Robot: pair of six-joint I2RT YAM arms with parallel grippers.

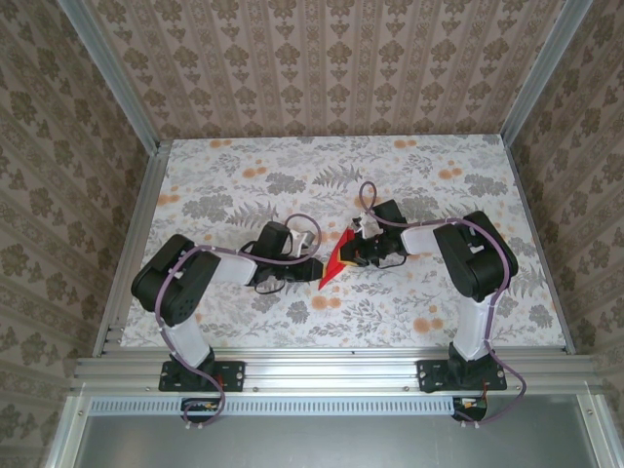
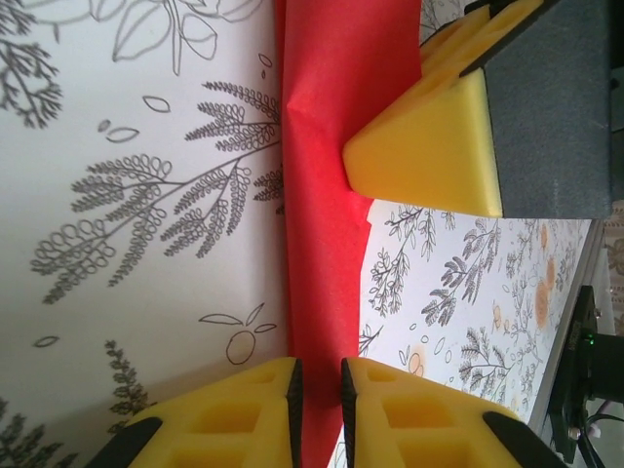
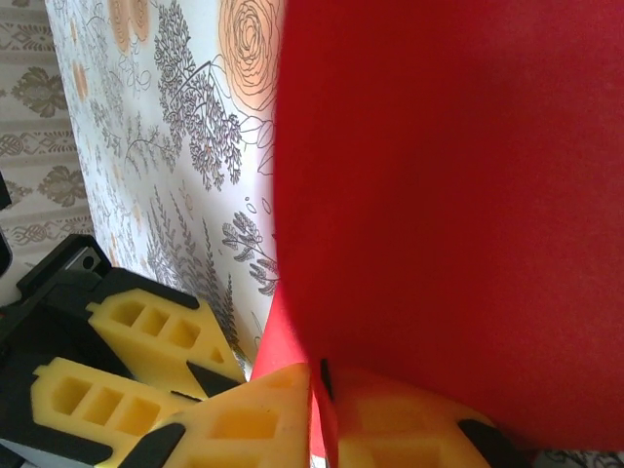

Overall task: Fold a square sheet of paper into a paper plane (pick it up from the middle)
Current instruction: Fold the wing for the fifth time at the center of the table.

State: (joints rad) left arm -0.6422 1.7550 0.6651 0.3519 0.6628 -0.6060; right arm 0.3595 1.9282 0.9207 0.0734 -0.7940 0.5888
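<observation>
Red paper sheet (image 1: 334, 263): one, folded, pinched by right gripper, left gripper (image 2: 319, 380) part open; table (image 1: 244, 195) open around.

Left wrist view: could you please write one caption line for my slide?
Left gripper is part open at the folded red paper, floral table behind it.

Arms bent inward, right claw (image 3: 317, 378) pinches the paper (image 2: 322, 195).

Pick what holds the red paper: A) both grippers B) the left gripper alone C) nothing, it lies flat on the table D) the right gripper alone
D: the paper is pinched between the fingers of the right gripper in its wrist view, and the left gripper is part open.
</observation>
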